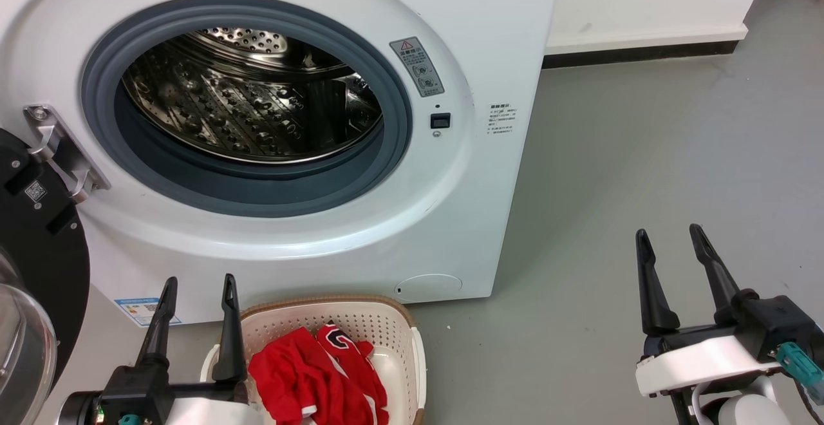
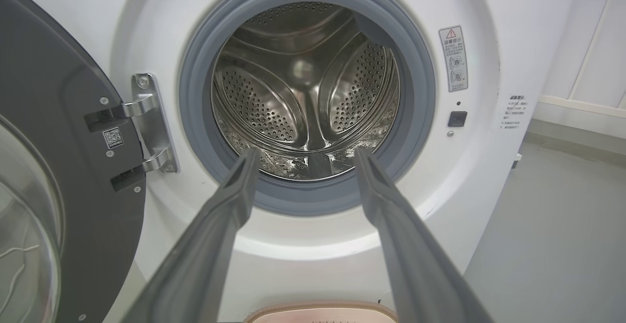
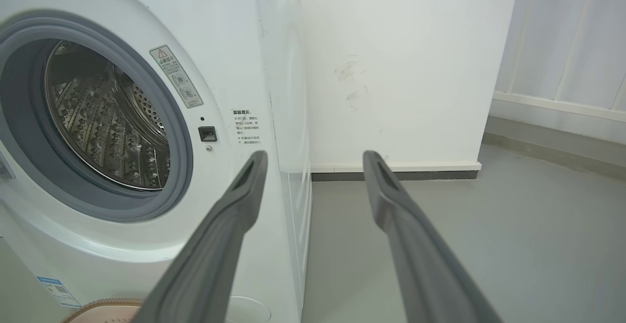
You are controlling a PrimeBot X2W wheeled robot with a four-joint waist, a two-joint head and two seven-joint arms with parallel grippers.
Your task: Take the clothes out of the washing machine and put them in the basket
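The white washing machine (image 1: 450, 232) stands with its porthole open; its steel drum (image 1: 257, 103) holds no fabric that I can see, also in the left wrist view (image 2: 308, 93). Red clothes (image 1: 315, 373) lie in the cream basket (image 1: 386, 322) on the floor below the porthole. My left gripper (image 1: 199, 286) is open above the basket, pointing at the porthole, with nothing between its fingers. Over the bare floor to the right, my right gripper (image 1: 669, 235) is open too. In the wrist views both grippers (image 2: 305, 154) (image 3: 315, 156) show spread fingers holding nothing.
The dark round door (image 1: 32, 251) hangs open at the left on a metal hinge (image 1: 61, 151). Grey floor (image 1: 644, 154) stretches to the right of the machine up to a white wall (image 1: 644, 0) with a dark skirting.
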